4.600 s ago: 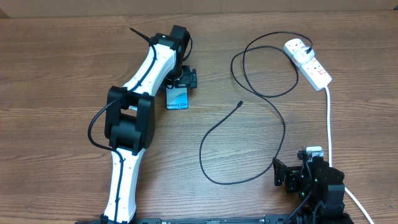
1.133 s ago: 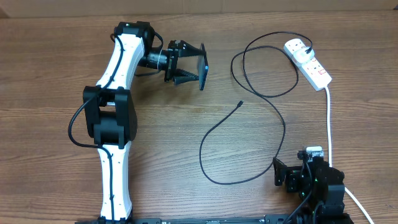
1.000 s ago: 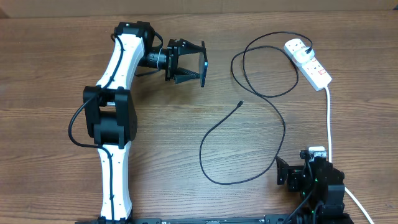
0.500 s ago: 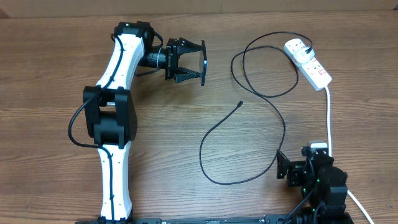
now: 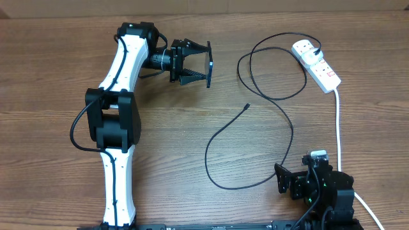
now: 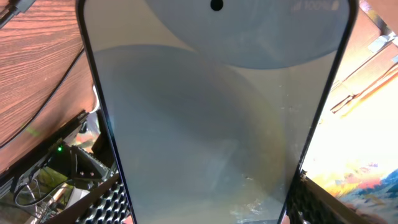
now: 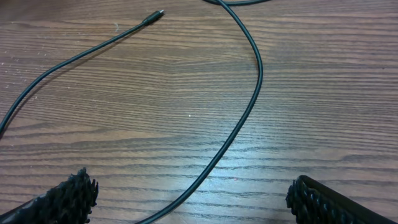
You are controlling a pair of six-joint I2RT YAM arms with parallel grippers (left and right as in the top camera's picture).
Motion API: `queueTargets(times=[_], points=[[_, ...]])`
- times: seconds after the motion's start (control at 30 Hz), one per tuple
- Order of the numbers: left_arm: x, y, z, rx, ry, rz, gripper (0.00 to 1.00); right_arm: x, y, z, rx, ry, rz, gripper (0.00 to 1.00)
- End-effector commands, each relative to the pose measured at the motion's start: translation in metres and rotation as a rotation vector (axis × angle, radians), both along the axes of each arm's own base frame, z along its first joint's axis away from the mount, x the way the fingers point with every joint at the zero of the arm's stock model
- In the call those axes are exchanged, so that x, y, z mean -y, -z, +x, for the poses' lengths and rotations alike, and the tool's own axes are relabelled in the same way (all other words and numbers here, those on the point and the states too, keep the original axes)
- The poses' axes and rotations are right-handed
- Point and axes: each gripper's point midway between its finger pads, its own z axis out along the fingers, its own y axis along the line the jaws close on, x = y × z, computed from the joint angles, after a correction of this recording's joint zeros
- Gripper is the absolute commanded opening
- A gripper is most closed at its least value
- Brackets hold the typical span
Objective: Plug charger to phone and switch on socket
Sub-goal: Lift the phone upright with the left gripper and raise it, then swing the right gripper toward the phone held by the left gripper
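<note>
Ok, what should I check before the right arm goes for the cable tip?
1. Phone gripped in left tool, held off the table: ok.
2. Right tool open and empty: ok.
3. Connector tip lying free, within the right wrist view: ok.
4. Phone's charging port turned toward the tip: cannot tell.
5. Charger plug fully seated in socket: cannot tell.
</note>
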Motion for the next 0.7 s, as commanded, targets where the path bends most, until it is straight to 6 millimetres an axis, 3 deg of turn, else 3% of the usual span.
queueTargets(times=[0.0,0.13,0.2,0.27,0.3,0.33,0.4,0.43,0.57,0.6,0.63,0.67], points=[[-0.002,-0.015,0.006,0.007,-0.017,-0.061,0.63,0.003,-0.004,0.001,0.011,0.016,-0.012,1.00],[-0.002,-0.015,0.006,0.007,-0.017,-0.061,0.62,0.004,-0.005,0.002,0.017,0.016,-0.014,1.00],[-0.002,-0.015,0.006,0.007,-0.016,-0.061,0.62,0.007,-0.017,0.012,0.082,0.035,-0.026,1.00],[-0.002,-0.014,0.006,0.008,-0.016,-0.060,0.62,-0.002,-0.045,0.027,0.209,-0.007,0.012,1.00],[-0.002,-0.014,0.006,0.007,-0.016,-0.060,0.62,-0.022,-0.075,0.035,0.338,-0.106,0.075,1.00],[-0.002,-0.014,0.006,0.007,-0.016,-0.060,0.62,-0.036,-0.092,0.035,0.401,-0.189,0.118,1.00],[-0.002,-0.015,0.006,0.008,-0.016,-0.060,0.62,-0.068,-0.118,0.022,0.490,-0.386,0.207,1.00],[-0.002,-0.014,0.006,0.007,-0.016,-0.060,0.62,-0.092,-0.134,0.002,0.542,-0.575,0.277,1.00],[-0.002,-0.014,0.006,0.008,-0.016,-0.060,0.62,-0.109,-0.181,-0.020,0.743,-0.755,0.303,1.00],[-0.002,-0.014,0.006,0.008,-0.016,-0.060,0.62,-0.107,-0.206,-0.022,0.828,-0.741,0.327,1.00],[-0.002,-0.014,0.006,0.008,-0.016,-0.060,0.62,-0.106,-0.215,-0.024,0.865,-0.737,0.333,1.00],[-0.002,-0.014,0.006,0.008,-0.016,-0.060,0.63,-0.103,-0.244,-0.031,0.982,-0.725,0.344,1.00]])
